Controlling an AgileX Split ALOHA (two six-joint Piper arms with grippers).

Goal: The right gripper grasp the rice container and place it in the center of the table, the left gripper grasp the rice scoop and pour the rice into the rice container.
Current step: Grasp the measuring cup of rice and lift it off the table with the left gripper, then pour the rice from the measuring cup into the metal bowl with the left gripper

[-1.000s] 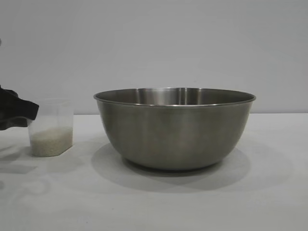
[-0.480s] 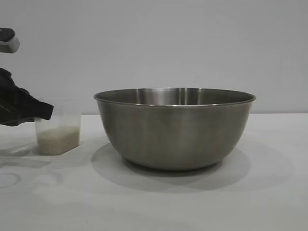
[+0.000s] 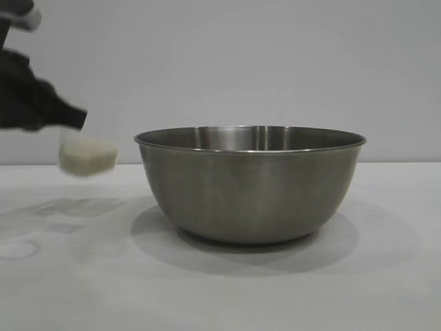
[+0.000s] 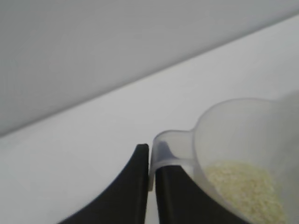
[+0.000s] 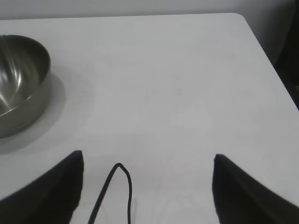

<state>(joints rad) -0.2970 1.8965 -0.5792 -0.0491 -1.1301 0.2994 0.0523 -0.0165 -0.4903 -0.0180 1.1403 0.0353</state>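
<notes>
The rice container [image 3: 251, 186], a big steel bowl, stands on the white table [image 3: 386, 276] near its middle. To its left the rice scoop [image 3: 86, 153], a clear cup part full of rice [image 3: 85, 160], hangs above the tabletop, its base below the bowl's rim. My left gripper [image 3: 77, 118] reaches in from the upper left edge. In the left wrist view this left gripper [image 4: 150, 153] is shut on the loop handle of the rice scoop [image 4: 243, 133], with rice [image 4: 245, 186] inside. My right gripper [image 5: 148, 158] stands open over bare table, well away from the rice container [image 5: 21, 84].
A thin black cable [image 5: 125, 186] loops between the right gripper's fingers. The table's rounded corner and side edge [image 5: 268, 56] lie beyond that gripper, with dark space past it. A plain grey wall [image 3: 275, 62] runs behind the table.
The left gripper has shut on the scoop's handle and lifted the scoop off the table, up and slightly toward the bowl. The bowl has not moved.
</notes>
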